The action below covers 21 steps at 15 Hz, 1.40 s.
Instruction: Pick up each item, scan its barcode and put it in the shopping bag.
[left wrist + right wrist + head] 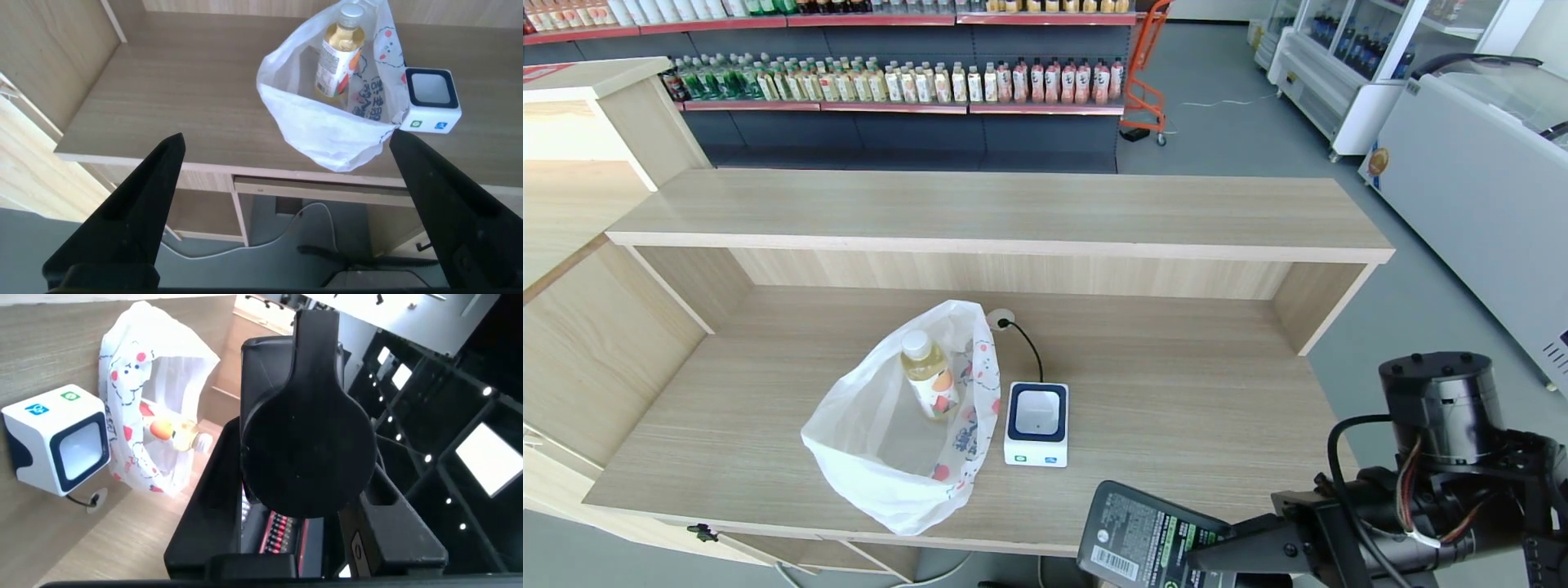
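Observation:
A white plastic shopping bag (890,445) lies open on the wooden counter (1176,392), with a yellow drink bottle (929,376) inside it. Right beside the bag sits a white barcode scanner (1036,423), its cable running to the back. My right gripper (1229,551) is shut on a dark flat package (1139,539) with a barcode label, held off the counter's front edge, right of the scanner. From the right wrist, the package (270,527) sits in the grip, with the scanner (57,449) and bag (135,359) beyond. My left gripper (288,143) hangs open and empty before the counter's front edge, near the bag (327,122).
A raised wooden ledge (1013,212) runs along the back of the counter, with side walls at both ends. Shelves of drink bottles (898,82) stand behind, and chest freezers (1462,180) to the right. The counter right of the scanner is bare.

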{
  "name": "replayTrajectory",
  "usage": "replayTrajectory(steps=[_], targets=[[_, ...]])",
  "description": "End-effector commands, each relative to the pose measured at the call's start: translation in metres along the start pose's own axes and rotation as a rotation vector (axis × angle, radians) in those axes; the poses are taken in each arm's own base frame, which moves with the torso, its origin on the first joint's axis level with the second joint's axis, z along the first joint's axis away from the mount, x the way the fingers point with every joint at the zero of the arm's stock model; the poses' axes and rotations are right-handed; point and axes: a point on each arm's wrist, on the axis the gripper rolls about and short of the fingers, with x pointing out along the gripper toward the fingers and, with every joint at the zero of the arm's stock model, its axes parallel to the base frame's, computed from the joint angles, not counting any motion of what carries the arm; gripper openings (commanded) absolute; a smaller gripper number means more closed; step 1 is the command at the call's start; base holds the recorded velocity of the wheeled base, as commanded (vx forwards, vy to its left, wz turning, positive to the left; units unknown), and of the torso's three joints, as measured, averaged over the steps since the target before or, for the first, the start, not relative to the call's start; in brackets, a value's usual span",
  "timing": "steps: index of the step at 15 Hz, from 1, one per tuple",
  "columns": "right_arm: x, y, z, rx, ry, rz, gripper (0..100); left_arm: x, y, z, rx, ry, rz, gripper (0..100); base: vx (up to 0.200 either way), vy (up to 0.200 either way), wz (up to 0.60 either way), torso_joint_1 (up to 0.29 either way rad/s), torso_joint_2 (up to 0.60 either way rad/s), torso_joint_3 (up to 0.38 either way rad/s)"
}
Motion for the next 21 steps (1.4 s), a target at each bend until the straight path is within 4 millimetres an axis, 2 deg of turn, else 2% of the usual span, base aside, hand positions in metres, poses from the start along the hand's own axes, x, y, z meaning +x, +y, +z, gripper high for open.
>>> replayTrajectory(steps=[1, 5, 6, 8, 9, 10, 11, 13, 14, 16, 17, 20, 21], targets=[[0.000, 0.000, 0.000, 0.000, 0.000, -0.001, 0, 0.000, 0.000, 0.000, 0.000, 0.000, 0.001, 100, 0.000, 0.000, 0.00, 0.000, 0.00, 0.000], [0.000, -0.004, -0.005, 0.031, 0.013, -0.008, 0, 0.000, 0.000, 0.000, 0.000, 0.000, 0.001, 100, 0.000, 0.000, 0.00, 0.000, 0.00, 0.000], [-0.006, -0.016, -0.010, 0.149, 0.037, -0.028, 0, 0.000, 0.000, 0.000, 0.000, 0.000, 0.001, 100, 0.000, 0.000, 0.00, 0.000, 0.00, 0.000], [-0.035, -0.060, -0.034, 0.408, 0.214, -0.126, 0, 0.000, 0.000, 0.000, 0.000, 0.000, 0.001, 100, 0.000, 0.000, 0.00, 0.000, 0.00, 0.000], [-0.057, -0.072, -0.043, 0.478, 0.383, -0.152, 0, 0.000, 0.000, 0.000, 0.000, 0.000, 0.001, 100, 0.000, 0.000, 0.00, 0.000, 0.00, 0.000], [-0.079, -0.073, -0.041, 0.612, 0.510, -0.176, 0, 0.000, 0.000, 0.000, 0.000, 0.000, 0.001, 100, 0.000, 0.000, 0.00, 0.000, 0.00, 0.000], [-0.086, -0.071, -0.037, 0.715, 0.547, -0.185, 0, 0.000, 0.000, 0.000, 0.000, 0.000, 0.001, 100, 0.000, 0.000, 0.00, 0.000, 0.00, 0.000], [-0.115, -0.058, -0.027, 1.018, 0.727, -0.193, 0, 0.000, 0.000, 0.000, 0.000, 0.000, 0.001, 100, 0.000, 0.000, 0.00, 0.000, 0.00, 0.000], [-0.118, -0.053, -0.023, 1.224, 0.793, -0.220, 0, 0.000, 0.000, 0.000, 0.000, 0.000, 0.001, 100, 0.000, 0.000, 0.00, 0.000, 0.00, 0.000], [-0.116, -0.052, -0.018, 1.670, 0.943, -0.374, 0, 0.000, 0.000, 0.000, 0.000, 0.000, 0.001, 100, 0.000, 0.000, 0.00, 0.000, 0.00, 0.000], [-0.111, -0.053, -0.016, 1.924, 0.929, -0.510, 0, 0.000, 0.000, 0.000, 0.000, 0.000, 0.001, 100, 0.000, 0.000, 0.00, 0.000, 0.00, 0.000], [-0.103, -0.038, -0.019, 2.383, 0.989, -0.779, 0, 0.000, 0.000, 0.000, 0.000, 0.000, 0.001, 100, 0.000, 0.000, 0.00, 0.000, 0.00, 0.000], [-0.101, -0.035, -0.019, 2.465, 0.981, -0.816, 0, 0.000, 0.000, 0.000, 0.000, 0.000, 0.001, 100, 0.000, 0.000, 0.00, 0.000, 0.00, 0.000]])
